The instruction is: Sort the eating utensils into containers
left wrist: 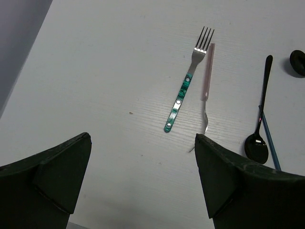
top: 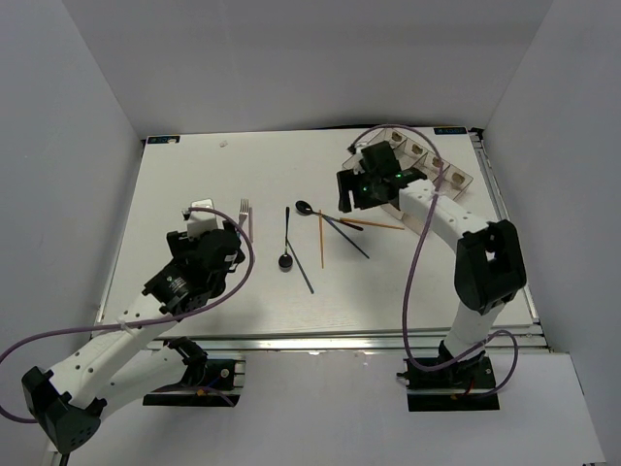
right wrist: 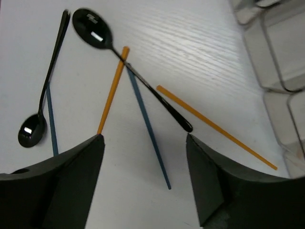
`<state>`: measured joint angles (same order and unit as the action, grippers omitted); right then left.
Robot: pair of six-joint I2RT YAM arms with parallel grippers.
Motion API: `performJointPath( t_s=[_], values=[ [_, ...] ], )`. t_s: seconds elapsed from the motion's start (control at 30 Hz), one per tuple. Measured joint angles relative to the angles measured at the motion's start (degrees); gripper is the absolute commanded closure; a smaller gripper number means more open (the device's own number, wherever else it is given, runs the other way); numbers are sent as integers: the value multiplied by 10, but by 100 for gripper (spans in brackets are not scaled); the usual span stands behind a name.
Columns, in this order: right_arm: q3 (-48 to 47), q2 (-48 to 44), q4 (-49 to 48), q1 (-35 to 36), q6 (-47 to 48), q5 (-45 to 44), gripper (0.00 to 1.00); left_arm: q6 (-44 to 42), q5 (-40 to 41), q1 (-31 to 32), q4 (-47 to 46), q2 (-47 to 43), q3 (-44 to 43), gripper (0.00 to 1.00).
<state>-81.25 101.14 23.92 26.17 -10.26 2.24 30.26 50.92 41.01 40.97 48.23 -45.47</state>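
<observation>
Robotics lab cell, plain white walls (top: 68, 116), white table (top: 194, 165), metal rail (top: 320, 342).

Top view: right arm (top: 456, 228) covers part of the bins (top: 458, 175). Left wrist: one black spoon (left wrist: 299, 62) clipped by right edge; blue chopstick (left wrist: 268, 134) runs behind a finger (left wrist: 238, 181). Right wrist: bins blurred and cropped; left orange chopstick (right wrist: 113, 88) has its lower tip behind a finger.

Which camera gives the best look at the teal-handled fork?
Left wrist: the teal-handled fork lies whole, handle and tines sharp. Top external shows it tiny, mostly tines; right wrist doesn't show it.
</observation>
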Motion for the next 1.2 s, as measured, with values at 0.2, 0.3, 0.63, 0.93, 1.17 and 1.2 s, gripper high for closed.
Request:
performJointPath(
  t_s=[0.2, 0.3, 0.63, 0.93, 1.17, 1.2],
  values=[
    [-59, 76, 5, 54, 94, 9, 50, -18, -17, 0, -11, -2, 4, 2],
    [-119, 142, 23, 70, 137, 3, 53, -24, -28, 0, -16, -1, 9, 2],
    [-200, 247, 48, 95, 218, -48, 66, -36, -53, 0, -26, 3, 9, 2],
    [-264, 294, 48, 92, 243, -35, 70, -40, -63, 0, -29, 3, 9, 2],
    [-264, 308, 58, 92, 249, -6, 73, -43, -69, 0, -33, 3, 10, 2],
    [-264, 308, 59, 92, 251, -4, 75, -43, -70, 0, -33, 3, 10, 2]
  ],
)
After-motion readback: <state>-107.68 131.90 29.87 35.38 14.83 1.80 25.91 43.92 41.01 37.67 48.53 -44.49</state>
